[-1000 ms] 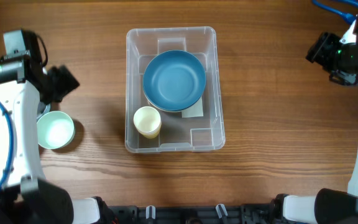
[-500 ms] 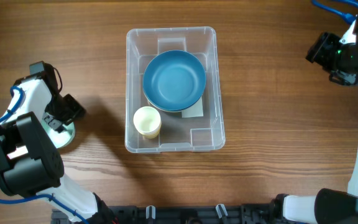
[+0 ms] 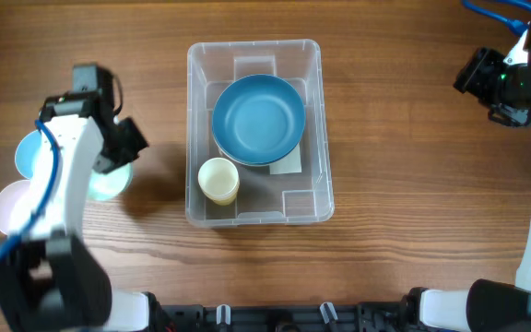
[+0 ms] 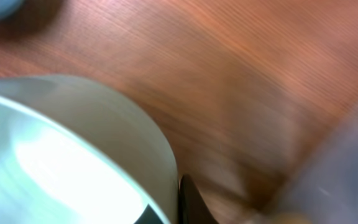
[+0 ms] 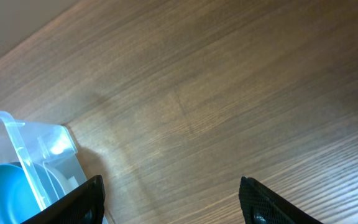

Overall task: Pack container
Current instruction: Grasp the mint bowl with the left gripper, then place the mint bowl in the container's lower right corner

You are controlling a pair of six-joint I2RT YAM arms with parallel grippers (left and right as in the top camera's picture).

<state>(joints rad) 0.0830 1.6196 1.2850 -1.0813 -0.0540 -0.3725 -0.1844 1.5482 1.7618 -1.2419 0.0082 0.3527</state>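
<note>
Now | container [image 3: 254,53] mouth up, long axis near-to-far | left jaws pinch bowl [image 4: 55,143]

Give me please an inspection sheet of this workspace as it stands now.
Surface: wooden table, brown grain.
Job's things: container at centre, holding a blue bowl and a cream cup; white label partly under the bowl.
Clutter: pale blue dish and pinkish-white dish beside the left arm.
Grippers: left gripper on the mint bowl rim; right gripper open, empty.
Cables: blue cable on the left arm, another at the right.
Surroundings: black rail along the near edge.
</note>
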